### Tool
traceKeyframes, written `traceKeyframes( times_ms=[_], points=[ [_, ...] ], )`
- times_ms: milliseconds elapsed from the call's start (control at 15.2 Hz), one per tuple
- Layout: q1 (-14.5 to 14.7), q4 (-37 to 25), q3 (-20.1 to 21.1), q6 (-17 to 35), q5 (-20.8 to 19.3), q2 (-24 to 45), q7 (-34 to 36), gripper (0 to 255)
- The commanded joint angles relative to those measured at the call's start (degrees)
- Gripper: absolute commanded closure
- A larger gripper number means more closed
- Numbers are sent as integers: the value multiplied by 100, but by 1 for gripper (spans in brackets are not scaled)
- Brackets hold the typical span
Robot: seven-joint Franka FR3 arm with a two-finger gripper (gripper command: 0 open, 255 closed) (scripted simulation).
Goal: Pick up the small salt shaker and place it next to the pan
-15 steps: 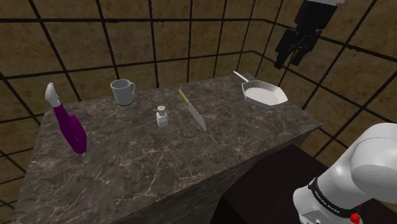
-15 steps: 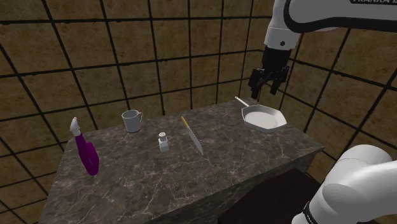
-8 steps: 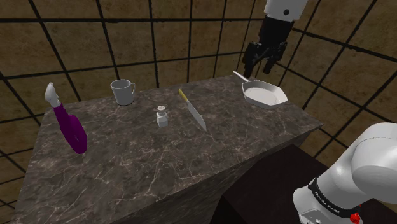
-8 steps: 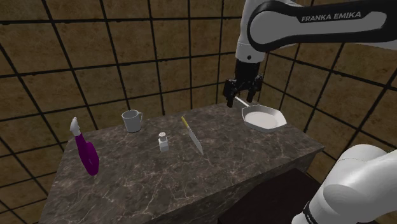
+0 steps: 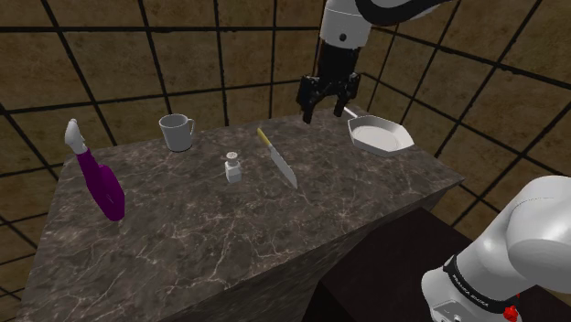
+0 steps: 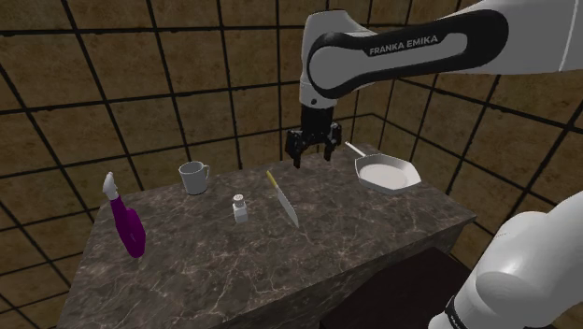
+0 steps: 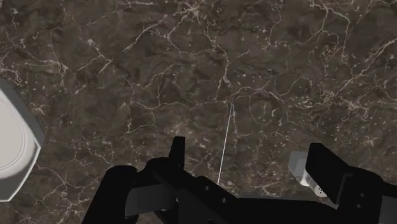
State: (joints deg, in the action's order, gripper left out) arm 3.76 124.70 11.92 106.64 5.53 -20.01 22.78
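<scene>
The small white salt shaker [image 5: 233, 168] [image 6: 241, 209] stands upright near the middle of the dark marble counter [image 5: 229, 238]. A pale pan [image 5: 380, 134] [image 6: 386, 173] sits at the counter's far right corner in the shoulder view. My black gripper [image 5: 327, 110] [image 6: 312, 159] hangs open above the counter's back part, between the knife's handle and the pan, holding nothing. In the wrist view my gripper [image 7: 251, 162] looks down on marble. There the shaker [image 7: 298, 167] peeks out beside one finger and the pan [image 7: 13, 153] lies off to the other side.
A knife [image 5: 277, 158] [image 6: 282, 199] with a yellow handle lies between shaker and pan. A grey mug [image 5: 177, 132] stands at the back. A purple spray bottle [image 5: 101, 178] leans near the shoulder view's left edge. Tiled walls surround the counter.
The arm has swung toward the shoulder view's left and come lower, from high beyond the pan to over the counter's back near the knife handle. The fingers stayed apart.
</scene>
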Motion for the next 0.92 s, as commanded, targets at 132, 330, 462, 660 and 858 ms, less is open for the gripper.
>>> traceKeyframes(
  times_ms=[132,330,462,660,858],
  points=[
    [25,-437,244,380,-135,857,377,0],
    [74,-881,407,550,-302,1514,699,0],
    [126,-1217,492,629,-441,1964,917,0],
    [237,-1784,580,690,-677,2656,1235,0],
    [396,-2437,613,678,-922,3368,1529,0]
  ],
)
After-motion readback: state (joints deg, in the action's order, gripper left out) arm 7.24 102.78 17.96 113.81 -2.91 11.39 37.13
